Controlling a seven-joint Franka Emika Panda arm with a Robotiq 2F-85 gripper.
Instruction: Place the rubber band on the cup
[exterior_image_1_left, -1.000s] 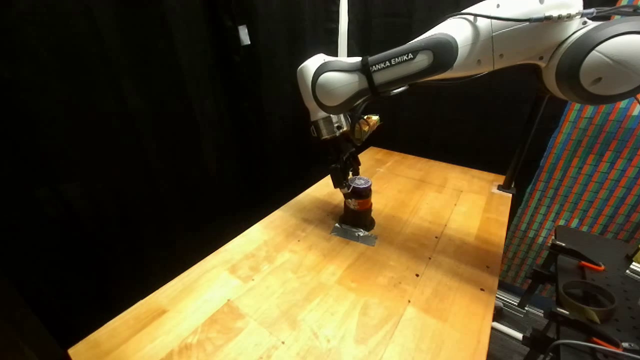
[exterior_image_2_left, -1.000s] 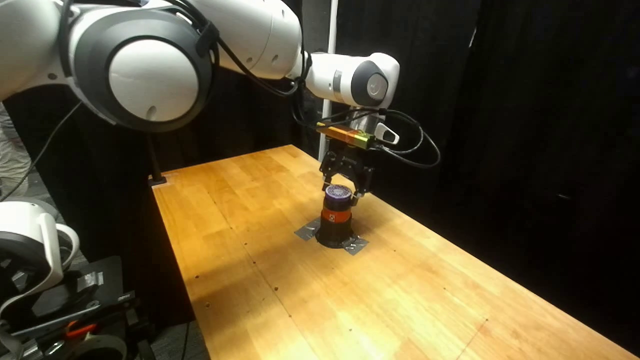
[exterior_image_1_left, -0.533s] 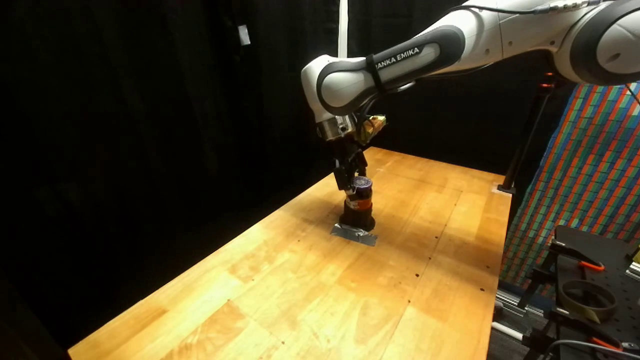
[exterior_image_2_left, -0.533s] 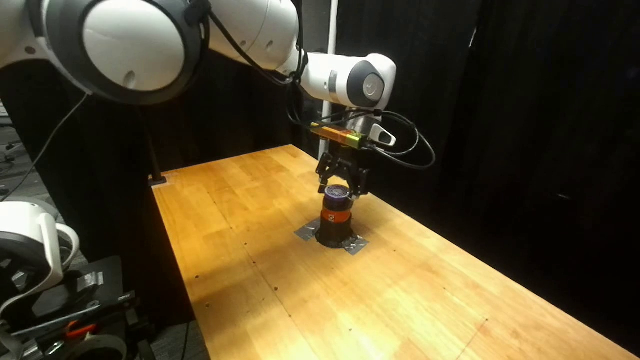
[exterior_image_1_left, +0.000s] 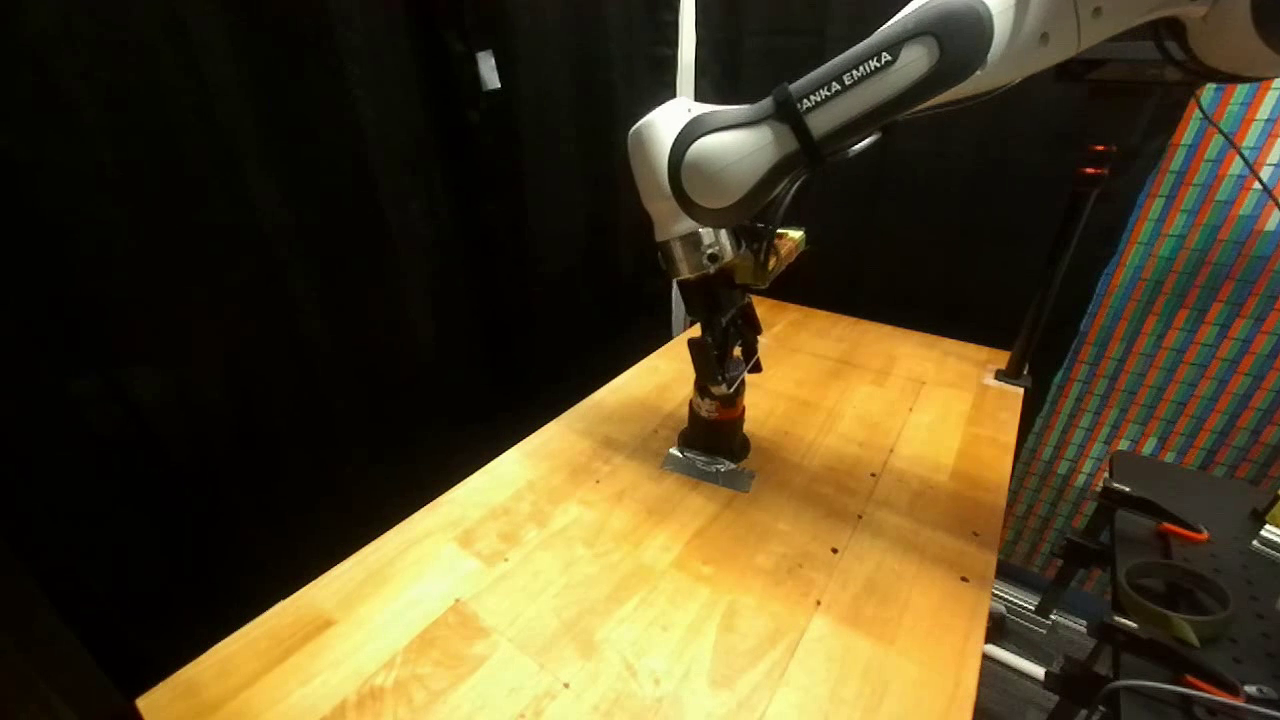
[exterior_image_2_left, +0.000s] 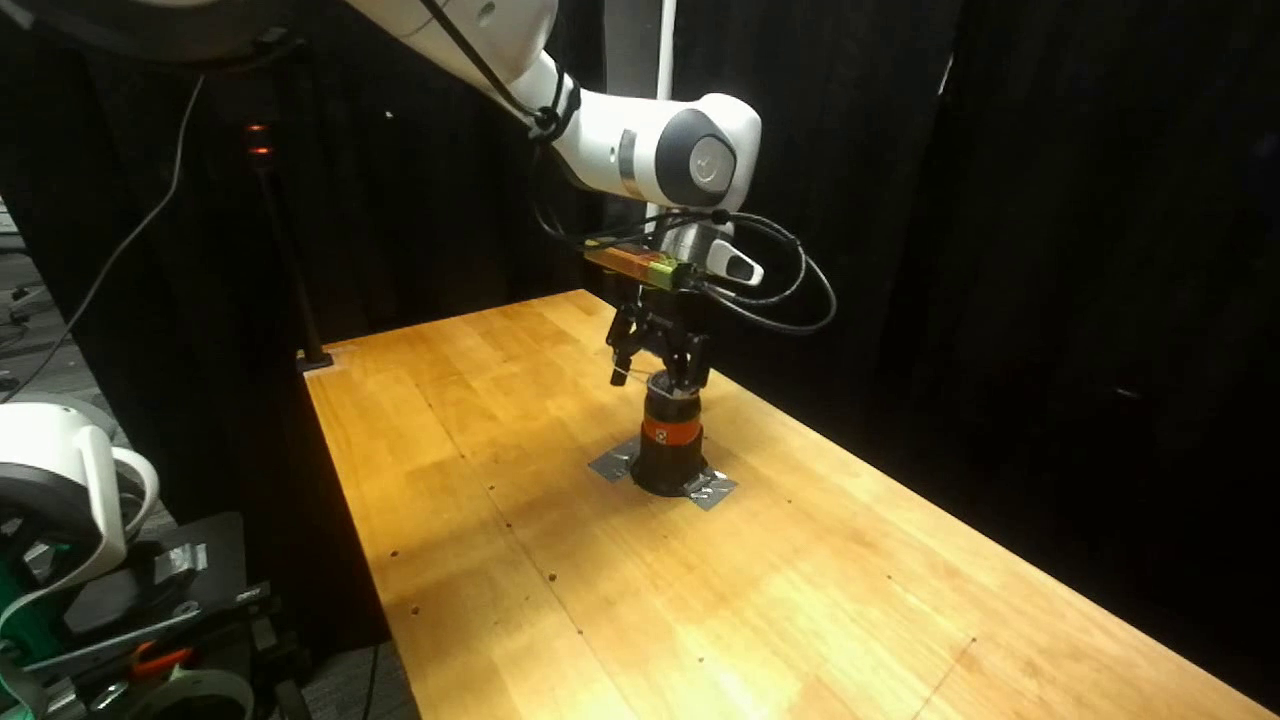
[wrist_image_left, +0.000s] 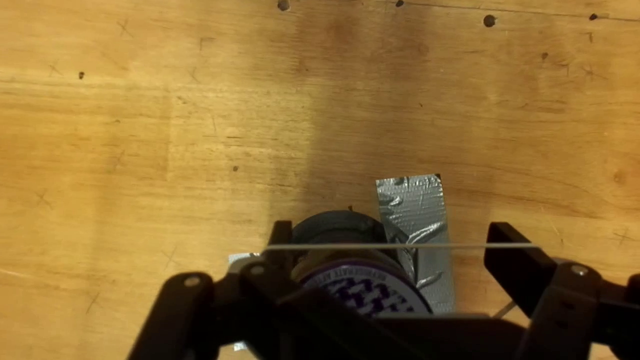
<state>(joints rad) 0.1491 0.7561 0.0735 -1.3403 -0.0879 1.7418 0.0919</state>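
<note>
The cup (exterior_image_1_left: 716, 436) stands upright on the wooden table, dark with an orange stripe (exterior_image_2_left: 672, 432) in both exterior views. In the wrist view its purple-and-white patterned top (wrist_image_left: 367, 290) is partly hidden by the gripper. My gripper (wrist_image_left: 392, 240) is open at the cup's top. A thin pale rubber band (wrist_image_left: 450, 245) is stretched between its two fingers. One finger overlaps the cup's upper edge in an exterior view (exterior_image_2_left: 652, 380), and the other stands out beside the cup. Whether finger or band touches the cup I cannot tell.
Grey tape strips (exterior_image_2_left: 712, 490) lie at the cup's foot on the wooden table (exterior_image_1_left: 640, 590). Beyond the table edge stand a black side shelf with a tape roll (exterior_image_1_left: 1175, 600) and a white headset-like object (exterior_image_2_left: 60, 470). Black curtains hang behind.
The arm and gripper have shifted sideways over the cup, rightward in an exterior view and leftward in the opposite-facing one. The fingers no longer straddle the cup's top evenly. The cup has not moved.
</note>
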